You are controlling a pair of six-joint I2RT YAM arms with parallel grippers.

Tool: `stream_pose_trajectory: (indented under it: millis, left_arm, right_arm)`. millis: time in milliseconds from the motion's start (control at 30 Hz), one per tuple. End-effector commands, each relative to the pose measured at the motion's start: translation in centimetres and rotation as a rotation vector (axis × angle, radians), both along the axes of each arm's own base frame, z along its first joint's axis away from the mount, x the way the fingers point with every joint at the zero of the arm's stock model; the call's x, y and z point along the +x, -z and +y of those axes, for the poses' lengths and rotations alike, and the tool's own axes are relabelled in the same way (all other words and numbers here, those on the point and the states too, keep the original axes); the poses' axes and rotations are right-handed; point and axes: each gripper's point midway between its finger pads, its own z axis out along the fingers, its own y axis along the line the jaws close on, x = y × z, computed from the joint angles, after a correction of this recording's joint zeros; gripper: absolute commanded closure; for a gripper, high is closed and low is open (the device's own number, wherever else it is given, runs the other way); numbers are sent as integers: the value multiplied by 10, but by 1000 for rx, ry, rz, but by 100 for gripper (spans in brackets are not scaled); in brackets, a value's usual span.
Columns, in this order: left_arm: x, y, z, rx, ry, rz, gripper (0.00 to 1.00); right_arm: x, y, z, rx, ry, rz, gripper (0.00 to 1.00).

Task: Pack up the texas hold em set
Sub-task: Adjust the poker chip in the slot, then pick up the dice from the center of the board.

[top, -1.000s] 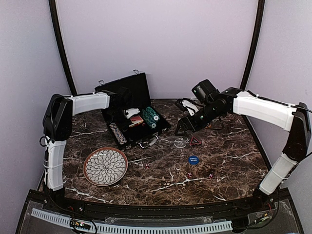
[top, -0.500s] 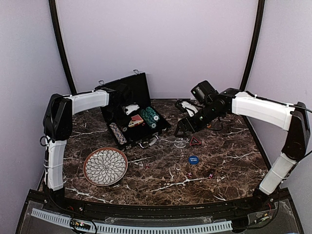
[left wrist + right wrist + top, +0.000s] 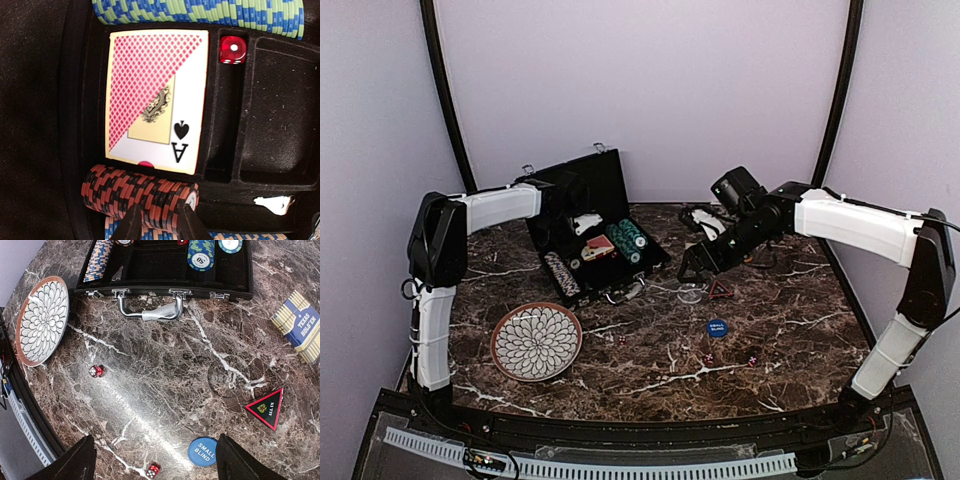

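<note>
The black briefcase (image 3: pixel 582 190) stands open at the back left. In the left wrist view it holds a card deck (image 3: pixel 156 100) showing an ace of spades, a red die (image 3: pixel 232 49), green and blue chips (image 3: pixel 200 11) and a lying stack of red and black chips (image 3: pixel 125 187). My left gripper (image 3: pixel 161 215) hovers inside the case with a narrow gap between its jaws, its tips over that stack. My right gripper (image 3: pixel 155 450) is wide open and empty above the table, near the blue small-blind button (image 3: pixel 204 452) and two red dice (image 3: pixel 95 371) (image 3: pixel 153 470).
A patterned plate (image 3: pixel 536 341) with a brown rim lies front left of the case. A red-edged triangular all-in marker (image 3: pixel 266 408), a clear round disc (image 3: pixel 230 377) and a blue card box (image 3: pixel 302 322) lie on the marble. The case handle (image 3: pixel 149 314) faces the table's middle.
My left gripper has moved slightly back toward the case lid. My right arm has barely shifted.
</note>
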Motion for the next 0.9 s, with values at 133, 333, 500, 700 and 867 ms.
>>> stream_pose_trajectory:
  millis: [133,333,500,700,867]
  left_arm:
    - [1,-23,11,-2,-28,-36,71]
    - [5,-46,4,-67,-43,-84,64]
    - [5,-73,0,-139,-60,-146,47]
    - [-1,-101,0,-210,-97,-194,33]
    - [-11,-121,2,-282,-168,-212,17]
  right_arm:
    - [4,6,0,0,6,5,16]
    - [6,6,-5,-19,22,-6,15]
    - [6,7,-11,-37,37,-16,13]
    - [8,12,-23,-87,82,-25,12]
    - [4,29,-38,-157,120,-1,12]
